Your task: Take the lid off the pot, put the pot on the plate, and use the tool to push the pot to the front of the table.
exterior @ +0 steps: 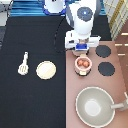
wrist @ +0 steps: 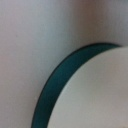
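The gripper (exterior: pixel 82 50) hangs over the pinkish-brown stove panel (exterior: pixel 75 82), near that panel's edge toward the exterior view's top, with the white arm (exterior: pixel 82 20) rising behind it toward the robot's base. Whether the gripper is released or clenched cannot be told. Just below the gripper in the exterior view, almost touching its blue block, sits the pot (exterior: pixel 83 64), a small round pink-tan vessel with reddish-brown contents showing from above; it rests on the stove panel, not on the plate. To the exterior view's right of the pot lie two black burners (exterior: pixel 104 52), one above the other, well apart from the pot. The lid shows in the exterior view as a pale tan piece just under the gripper's blue block. The wrist view shows only a close, blurred patch: a pale rounded surface (wrist: pixel 95 95) with a dark teal curved edge against a greyish ground, and what it belongs to cannot be told. Toward the exterior view's bottom right stands a large grey-beige pan (exterior: pixel 95 105) with its handle pointing right. On the black table (exterior: pixel 30 105), to the exterior view's left of the stove panel, lies the cream-yellow plate (exterior: pixel 46 70), flat and bare. Just left of the plate lies the tool (exterior: pixel 23 63), a small cream-white spatula, apart from the plate.
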Motion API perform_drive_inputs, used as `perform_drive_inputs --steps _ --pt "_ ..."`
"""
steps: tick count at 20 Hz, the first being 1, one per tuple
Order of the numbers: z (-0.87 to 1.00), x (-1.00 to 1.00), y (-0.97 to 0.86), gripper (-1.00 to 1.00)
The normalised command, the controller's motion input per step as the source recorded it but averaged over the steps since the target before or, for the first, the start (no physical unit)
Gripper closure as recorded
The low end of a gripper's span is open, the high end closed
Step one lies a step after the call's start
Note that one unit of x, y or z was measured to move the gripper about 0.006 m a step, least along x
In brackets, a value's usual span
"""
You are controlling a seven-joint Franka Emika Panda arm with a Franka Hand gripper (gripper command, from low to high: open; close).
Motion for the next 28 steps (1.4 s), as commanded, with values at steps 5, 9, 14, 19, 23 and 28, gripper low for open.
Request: perform_drive_inputs --steps 5,9,14,19,23,28 --pt "0.92 0.05 0.00 -1.00" --pt "0.79 0.37 0.00 -1.00" --pt "0.67 0.57 -0.11 -1.00" --pt "0.51 0.69 -0.28 -1.00" --pt "0.38 0.77 -0.38 -1.00" --pt "0.13 0.83 -0.38 -1.00"
